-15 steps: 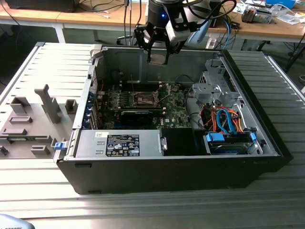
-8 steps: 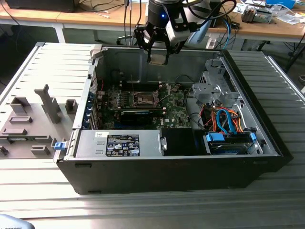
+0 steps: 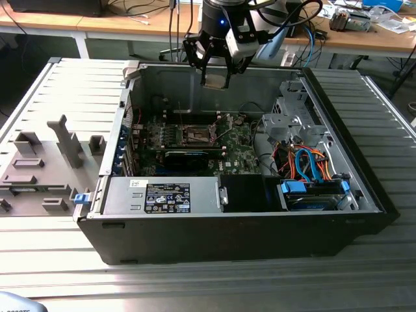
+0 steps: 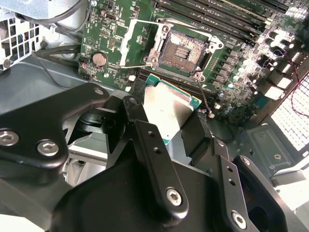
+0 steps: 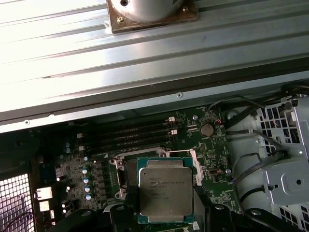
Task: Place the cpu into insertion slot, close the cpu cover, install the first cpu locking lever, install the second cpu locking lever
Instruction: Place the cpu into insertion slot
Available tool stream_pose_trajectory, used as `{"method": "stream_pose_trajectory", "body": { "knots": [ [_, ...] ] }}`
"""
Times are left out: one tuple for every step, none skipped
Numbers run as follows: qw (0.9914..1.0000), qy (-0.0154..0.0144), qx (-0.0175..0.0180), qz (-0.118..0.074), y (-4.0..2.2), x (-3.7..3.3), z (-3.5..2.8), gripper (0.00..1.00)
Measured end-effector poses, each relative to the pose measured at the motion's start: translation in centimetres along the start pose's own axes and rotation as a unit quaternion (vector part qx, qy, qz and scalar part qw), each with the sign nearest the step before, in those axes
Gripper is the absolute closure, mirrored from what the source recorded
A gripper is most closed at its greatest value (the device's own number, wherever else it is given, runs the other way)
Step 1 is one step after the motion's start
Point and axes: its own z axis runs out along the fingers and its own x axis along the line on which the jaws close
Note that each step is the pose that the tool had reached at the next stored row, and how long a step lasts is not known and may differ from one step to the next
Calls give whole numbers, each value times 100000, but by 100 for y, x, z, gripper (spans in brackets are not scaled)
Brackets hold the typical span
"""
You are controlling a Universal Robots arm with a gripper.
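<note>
one cpu (image 5: 165,191), silvery-topped with a green edge, was pinched between the two black fingers (image 4: 149,145) of the single pincer (image 4: 169,116), held in the air above the green motherboard (image 4: 111,29) and clear of it. just beyond it lay the one insertion slot (image 4: 183,50), dark and bare, with its one cpu cover (image 4: 126,48) swung open to the side. one round coin cell (image 4: 99,59) sat near the cover. in the exterior view the arm (image 3: 221,19) hung over the open computer case (image 3: 227,240), which lay on the ribbed metal counter (image 3: 195,286). one grey fixture (image 3: 39,175) stood at the exterior view's left.
</note>
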Motion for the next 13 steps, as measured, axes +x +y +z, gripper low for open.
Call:
{"method": "stream_pose_trajectory", "body": {
  "knots": [
    [100000, 0, 0, 16, 0, 0, 1, 46],
    [100000, -4, 4, 43, 0, 0, 1, 46],
    [100000, -6, 6, 52, 0, 0, 2, 46],
    [100000, -6, 5, 83, 0, 0, 2, 46],
    [100000, -10, 4, 117, 0, 0, 4, 46],
    [100000, -13, 4, 130, 0, 0, 4, 46],
    [100000, -14, 5, 148, 0, 0, 5, 46],
    [100000, -17, 8, 181, 0, 0, 6, 46],
    [100000, -21, 9, 207, -1, 0, 6, 46],
    [100000, -23, 8, 231, -1, 0, 7, 46],
    [100000, -25, 12, 247, -1, 0, 7, 46],
    [100000, -26, 10, 282, -1, 0, 8, 46],
    [100000, -30, 9, 308, -1, 0, 9, 46]
  ]
}}
